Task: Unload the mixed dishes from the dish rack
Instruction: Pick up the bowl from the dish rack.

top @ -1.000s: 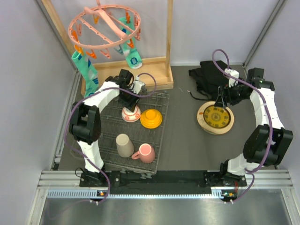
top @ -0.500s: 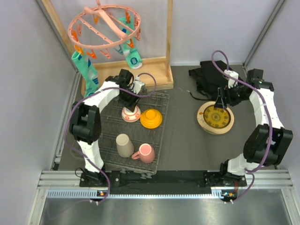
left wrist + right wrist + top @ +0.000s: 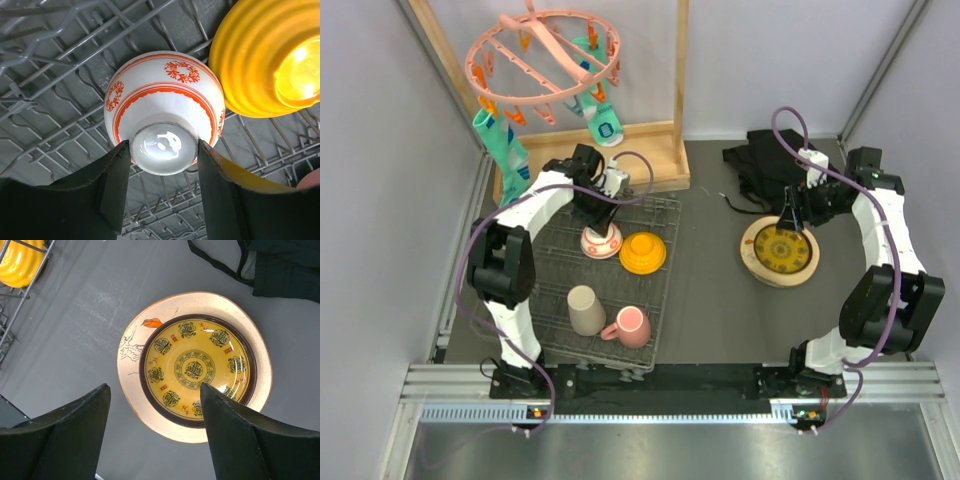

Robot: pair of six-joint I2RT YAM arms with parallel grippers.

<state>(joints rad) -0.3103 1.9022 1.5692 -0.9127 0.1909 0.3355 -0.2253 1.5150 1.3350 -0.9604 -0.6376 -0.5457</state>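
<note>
The dark wire dish rack lies on the left of the table. On it stand an upside-down red-white bowl, an upside-down orange bowl, a beige cup and a pink mug. My left gripper is shut on the red-white bowl, its fingers pressed on both sides of the white foot ring. On the right, a small yellow patterned plate rests on a cream bird-painted plate on the table. My right gripper hangs open just above them, holding nothing.
A wooden frame with a pink peg hanger and socks stands behind the rack. A black cloth bundle lies behind the stacked plates. The orange bowl sits close beside the gripped bowl.
The left arm has shifted very slightly with the red-white bowl in its grip. The right arm and the plates have not moved.
</note>
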